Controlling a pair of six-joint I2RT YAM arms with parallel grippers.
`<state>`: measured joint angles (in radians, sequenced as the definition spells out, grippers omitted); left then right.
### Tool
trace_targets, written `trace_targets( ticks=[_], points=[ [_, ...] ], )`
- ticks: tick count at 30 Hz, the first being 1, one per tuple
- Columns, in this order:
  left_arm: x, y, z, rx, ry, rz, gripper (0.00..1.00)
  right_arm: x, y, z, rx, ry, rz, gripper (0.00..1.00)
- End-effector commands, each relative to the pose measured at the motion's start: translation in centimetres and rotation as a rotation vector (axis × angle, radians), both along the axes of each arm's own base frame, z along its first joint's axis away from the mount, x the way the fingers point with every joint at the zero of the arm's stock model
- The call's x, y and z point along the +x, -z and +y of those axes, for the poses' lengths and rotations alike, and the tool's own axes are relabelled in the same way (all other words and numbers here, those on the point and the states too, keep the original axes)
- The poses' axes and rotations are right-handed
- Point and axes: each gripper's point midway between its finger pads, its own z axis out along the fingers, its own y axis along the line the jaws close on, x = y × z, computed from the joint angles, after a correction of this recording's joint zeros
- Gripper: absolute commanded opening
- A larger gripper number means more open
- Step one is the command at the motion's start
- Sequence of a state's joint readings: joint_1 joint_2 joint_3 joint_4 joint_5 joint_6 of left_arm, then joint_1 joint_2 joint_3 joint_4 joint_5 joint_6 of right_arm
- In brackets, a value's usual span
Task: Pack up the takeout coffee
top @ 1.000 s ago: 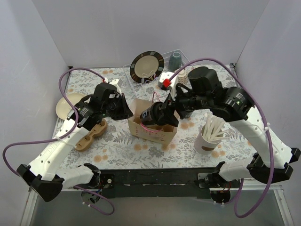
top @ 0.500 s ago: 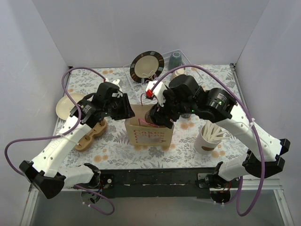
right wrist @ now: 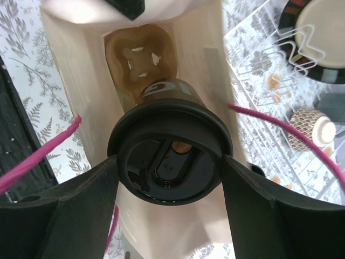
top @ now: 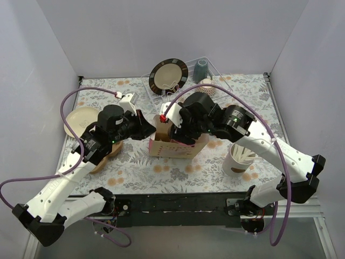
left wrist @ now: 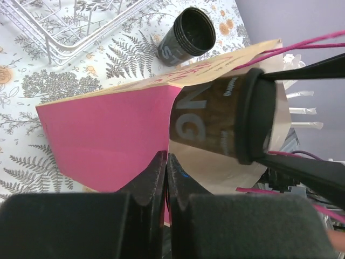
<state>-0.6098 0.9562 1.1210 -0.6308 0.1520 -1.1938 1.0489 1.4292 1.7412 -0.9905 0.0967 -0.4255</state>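
We log: right claw (right wrist: 168,162) holding lidded cup (right wrist: 161,94) inside paper bag (left wrist: 102,135); left claw (left wrist: 165,164) pinched on the bag's edge.

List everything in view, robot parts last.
lidded cup: 1, black, at the bag's mouth
open cup: 1, black, upright beyond the bag
paper bag: 1, tan and pink, centre
pulp carrier: 2, brown, one left of the bag, another inside it
plate: 2, cream at far left, dark-rimmed in the rack
mug: 1, grey-blue, in the rack
dish rack: 1, white wire, back
stirrer cup: 1, white, right
left claw: shut on the bag's wall
right claw: shut on the lidded cup
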Motion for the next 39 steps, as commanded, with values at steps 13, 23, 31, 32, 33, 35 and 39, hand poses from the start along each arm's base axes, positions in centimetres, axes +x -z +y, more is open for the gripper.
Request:
trace_targets(
  ticks=[13, 23, 31, 32, 33, 35, 39],
  points=[
    [1.4, 0.2, 1.3, 0.166, 0.04, -0.161, 0.48, -2.4, 3.3, -0.7, 0.003, -0.047, -0.024, 0.47],
    [-1.3, 0.3, -1.6, 0.193, 0.395, -0.269, 0.57, -2.6, 3.3, -0.3, 0.009, -0.067, -0.029, 0.47],
    [1.3, 0.5, -2.4, 0.251, 0.404, -0.385, 0.32, -2.6, 3.8, -0.6, -0.005, -0.092, -0.049, 0.46],
    [1.5, 0.6, -2.9, 0.251, 0.424, -0.392, 0.26, -2.7, 3.9, -0.6, -0.01, -0.098, -0.049, 0.46],
    [1.7, 0.6, -3.1, 0.262, 0.445, -0.409, 0.18, -2.6, 4.1, -0.6, -0.018, -0.101, -0.049, 0.46],
    [1.7, 0.5, -3.6, 0.258, 0.476, -0.403, 0.11, -2.8, 4.2, -0.6, -0.02, -0.108, -0.041, 0.46],
    [1.1, 0.4, -3.8, 0.246, 0.51, -0.409, 0.19, -3.0, 4.3, -0.7, -0.01, -0.106, -0.034, 0.46]
  ],
)
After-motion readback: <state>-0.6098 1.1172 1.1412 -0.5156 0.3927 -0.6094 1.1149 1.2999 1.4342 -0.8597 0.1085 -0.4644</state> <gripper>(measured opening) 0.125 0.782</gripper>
